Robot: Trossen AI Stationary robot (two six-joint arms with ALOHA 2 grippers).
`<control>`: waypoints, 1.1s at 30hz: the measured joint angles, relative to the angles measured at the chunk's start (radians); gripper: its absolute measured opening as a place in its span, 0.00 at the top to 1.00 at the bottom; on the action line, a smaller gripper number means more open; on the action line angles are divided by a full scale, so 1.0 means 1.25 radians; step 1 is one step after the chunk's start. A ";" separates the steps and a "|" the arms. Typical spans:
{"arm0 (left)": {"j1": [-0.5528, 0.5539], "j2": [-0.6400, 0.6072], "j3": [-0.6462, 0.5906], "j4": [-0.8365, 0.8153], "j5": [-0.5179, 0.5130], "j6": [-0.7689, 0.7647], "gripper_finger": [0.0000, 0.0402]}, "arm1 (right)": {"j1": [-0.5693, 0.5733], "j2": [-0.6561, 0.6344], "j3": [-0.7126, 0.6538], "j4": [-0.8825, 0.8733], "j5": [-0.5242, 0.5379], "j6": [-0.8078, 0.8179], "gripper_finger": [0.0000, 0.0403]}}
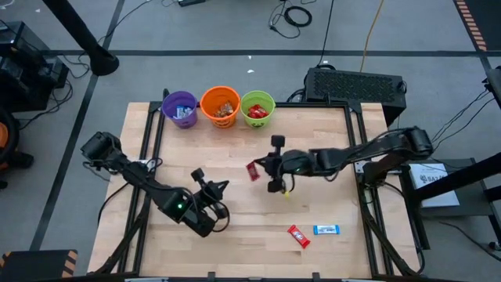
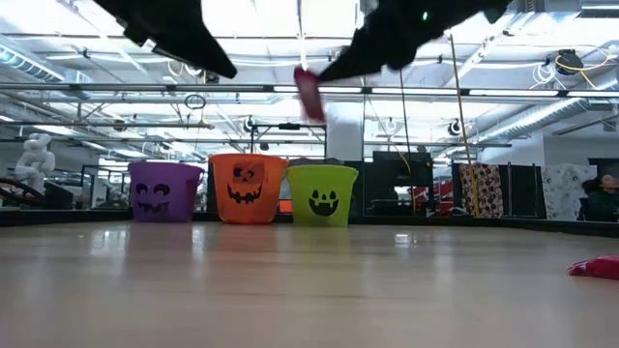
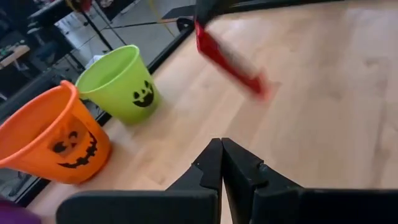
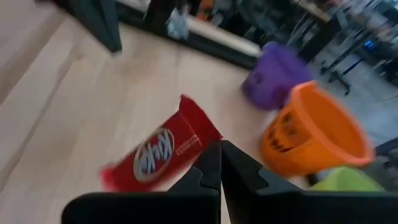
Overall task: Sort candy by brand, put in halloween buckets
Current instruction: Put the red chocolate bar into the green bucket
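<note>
My right gripper [image 1: 262, 169] hovers over the table's middle, shut on a red Kit Kat candy bar [image 1: 253, 171]; the bar also shows in the right wrist view [image 4: 160, 154] and the low view [image 2: 309, 94]. My left gripper [image 1: 214, 188] waits shut over the near-left part of the table, its fingers [image 3: 221, 152] touching nothing. The purple bucket [image 1: 181, 108], orange bucket [image 1: 220, 106] and lime green bucket [image 1: 257, 108] stand in a row at the far edge, each holding candy. A red candy [image 1: 298, 235] and a blue candy [image 1: 326, 229] lie flat near the near-right edge. My right gripper pinches the red candy bar between its two fingers at one end of the wrapper [image 4: 200, 140]. The bar is lifted clear of the table and slants down below the fingers [image 2: 309, 94]. The fingers come from the table's right.
Bare wood lies between the grippers and the buckets. A black case [image 1: 356, 84] sits beyond the far-right corner. Metal frame rails [image 1: 364, 196] run along the table's left and right sides. A red candy [image 2: 595, 268] shows at the low view's right.
</note>
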 joint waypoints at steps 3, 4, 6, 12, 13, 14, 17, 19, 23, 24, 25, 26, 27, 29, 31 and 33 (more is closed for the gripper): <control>0.018 -0.020 0.000 -0.001 0.000 0.000 0.97 | -0.008 -0.055 0.000 0.001 0.002 -0.029 1.00; 0.024 -0.029 0.000 0.000 0.000 0.000 0.97 | -0.010 -0.073 0.000 -0.001 0.003 -0.038 1.00; 0.033 -0.046 0.000 0.001 0.000 0.000 0.97 | -0.018 -0.106 0.000 0.000 0.003 -0.052 1.00; 0.064 -0.115 0.000 0.006 0.003 0.030 0.97 | -0.044 -0.193 0.000 0.014 0.006 -0.094 1.00; 0.073 -0.128 0.000 0.008 0.006 0.042 0.97 | -0.049 -0.204 0.000 0.021 0.006 -0.101 1.00; 0.081 -0.141 0.000 0.012 0.009 0.051 0.97 | -0.054 -0.214 0.000 0.026 0.006 -0.108 1.00; 0.102 -0.180 0.000 0.019 0.012 0.070 0.97 | -0.069 -0.238 0.000 0.044 0.004 -0.124 1.00; 0.114 -0.197 0.000 0.020 0.013 0.070 0.97 | -0.081 -0.249 0.000 0.047 0.001 -0.130 1.00; 0.116 -0.206 0.000 0.012 0.039 0.080 0.97 | -0.100 -0.256 0.000 0.047 0.001 -0.130 1.00; 0.116 -0.206 0.000 0.012 0.043 0.088 0.97 | -0.105 -0.256 0.000 0.046 0.001 -0.130 1.00; 0.115 -0.206 0.000 0.011 0.047 0.093 0.97 | -0.111 -0.255 0.000 0.046 0.000 -0.130 1.00; 0.115 -0.205 0.000 0.011 0.053 0.093 0.97 | -0.117 -0.255 0.000 0.047 -0.001 -0.131 1.00; 0.116 -0.205 0.000 0.012 0.057 0.093 0.97 | -0.126 -0.254 0.000 0.049 -0.003 -0.133 1.00; 0.116 -0.205 0.000 0.012 0.057 0.094 0.97 | -0.151 -0.245 0.001 0.057 -0.005 -0.140 1.00; 0.116 -0.205 0.000 0.021 0.057 0.114 0.97 | -0.187 -0.236 0.001 0.054 -0.010 -0.151 1.00; 0.116 -0.205 0.000 0.028 0.057 0.130 0.97 | -0.233 -0.222 0.001 0.084 -0.033 -0.158 1.00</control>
